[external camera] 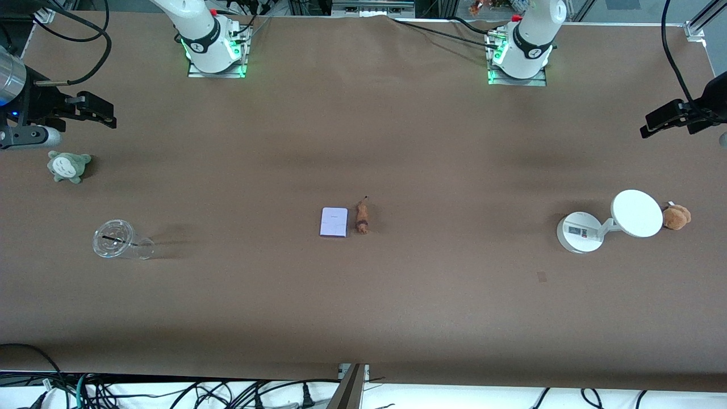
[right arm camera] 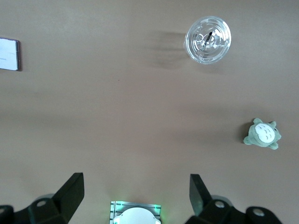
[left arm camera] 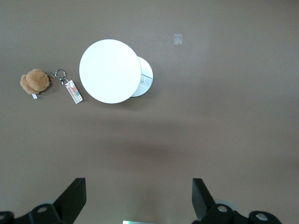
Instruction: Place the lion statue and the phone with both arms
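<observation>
Counter [external camera: 363,295]: one broad, matte brown surface, smooth and unmarked apart from a small pale patch; wide bare stretches surround the centre.

Phone [external camera: 334,221]: one, a flat lavender-white slab with rounded corners, lying flat at the counter's middle. Landmark for the entries below.

Lion statue [external camera: 362,217]: one, a slim orange-brown figurine with a darker head end and thin tail, lying just beside the phone toward the left arm's end, apart from it; head end nearer the front camera.

Clear plastic cup [external camera: 116,240]: one, lidded and transparent, well apart from the phone toward the right arm's end.

Grey-green plush toy [external camera: 68,166]: one, soft, farther from the front camera than the cup.

White stand [external camera: 579,232]: one, with a round base and a tilted smooth disc, well apart from the phone toward the left arm's end.

Brown fuzzy plush [external camera: 676,216]: one, rounded, on a keyring, just beside the stand's disc.

Left pincer [left arm camera: 139,193]: one, black fingers spread wide, holding nothing, up over bare counter near the stand.

Right pincer [right arm camera: 136,191]: one, black fingers spread wide, holding nothing, up near the grey-green plush at the counter's edge.
</observation>
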`<action>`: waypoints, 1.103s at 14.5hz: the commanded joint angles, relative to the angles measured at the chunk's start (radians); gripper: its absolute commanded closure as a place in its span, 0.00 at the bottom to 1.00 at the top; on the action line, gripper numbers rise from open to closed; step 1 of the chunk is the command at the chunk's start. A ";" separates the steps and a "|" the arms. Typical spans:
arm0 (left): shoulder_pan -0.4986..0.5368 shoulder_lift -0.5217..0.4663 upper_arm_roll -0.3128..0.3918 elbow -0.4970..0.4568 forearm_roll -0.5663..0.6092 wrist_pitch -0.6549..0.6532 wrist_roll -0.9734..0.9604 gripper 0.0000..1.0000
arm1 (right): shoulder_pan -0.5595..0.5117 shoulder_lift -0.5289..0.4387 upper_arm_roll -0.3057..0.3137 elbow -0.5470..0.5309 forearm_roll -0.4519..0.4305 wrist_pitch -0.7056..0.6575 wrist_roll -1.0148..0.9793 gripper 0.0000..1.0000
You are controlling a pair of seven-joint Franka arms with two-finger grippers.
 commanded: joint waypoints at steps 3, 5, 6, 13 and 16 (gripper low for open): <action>0.012 -0.008 -0.005 0.017 -0.019 -0.024 0.012 0.00 | -0.009 0.008 0.008 0.022 -0.011 -0.013 -0.016 0.00; 0.012 -0.010 -0.005 0.017 -0.021 -0.024 0.012 0.00 | -0.012 0.008 0.008 0.022 -0.009 -0.013 -0.016 0.00; 0.012 -0.014 -0.005 0.017 -0.021 -0.026 0.011 0.00 | -0.011 0.008 0.008 0.022 -0.009 -0.013 -0.016 0.00; 0.010 -0.017 -0.008 0.022 -0.021 -0.034 0.005 0.00 | -0.011 0.008 0.008 0.022 -0.005 -0.014 -0.013 0.00; 0.012 -0.014 -0.003 0.025 -0.009 -0.038 0.015 0.00 | -0.012 0.008 0.006 0.022 -0.005 -0.013 -0.013 0.00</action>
